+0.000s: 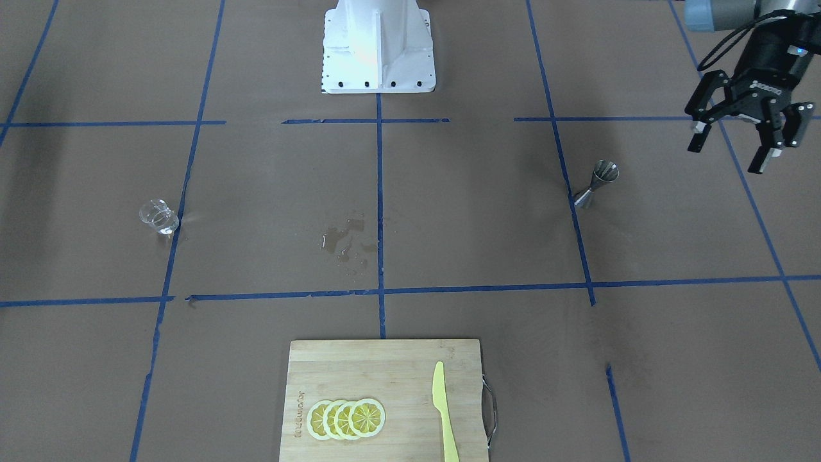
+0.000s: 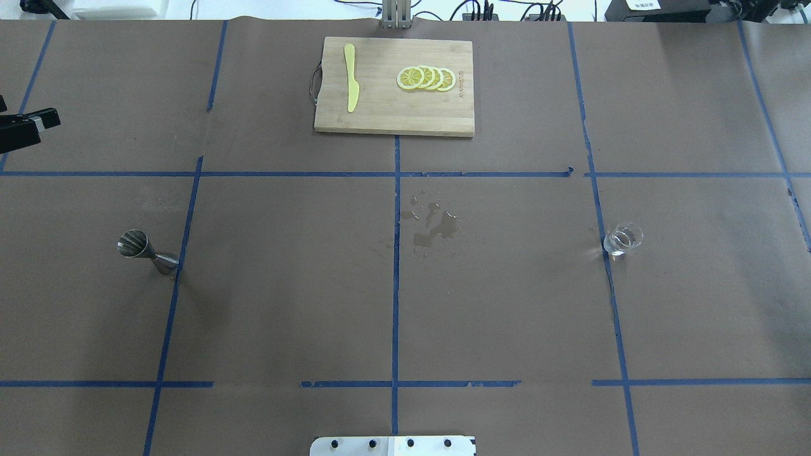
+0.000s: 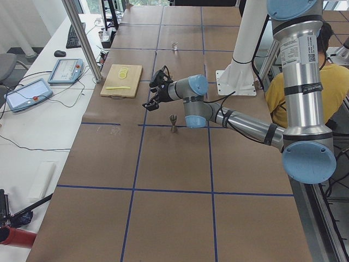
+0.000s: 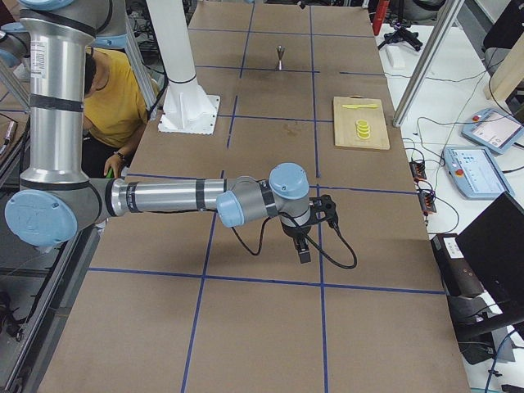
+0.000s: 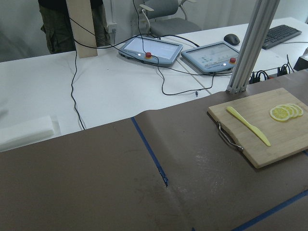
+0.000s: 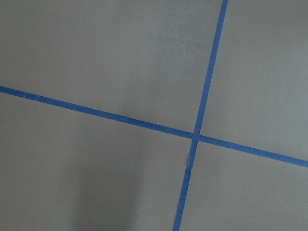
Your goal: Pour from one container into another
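1. Right claw (image 4: 304,246): it hangs fingers-down over the counter (image 2: 285,285), out past the robot's right end of the working area. It appears only in the right side view, and it is released. Its wrist camera shows only a blue tape cross (image 6: 195,136) on bare counter, with no task item in frame.

2. Glass cup (image 2: 623,240): this is the nearest task item to the right claw. It stands upright, mouth up, just beside a tape line, and lies inboard of the claw, toward the counter's middle. Nothing touches it. Whether it holds liquid cannot be told.

3. Wet patch (image 2: 437,225): this lies farther inboard, past the cup, near the centre tape line.

4. Jigger (image 2: 142,249): it stands farther again, upright with the wide cone up, well apart from the cup.

5. Left claw (image 1: 731,153): this is the farthest item. It is released, with the jaws spread and empty, raised above the counter. The jigger lies below it and inboard.

Assessment: the right arm is the nearer to the cup. Because the cup's axis is vertical, a level side approach travelling inboard is indicated.
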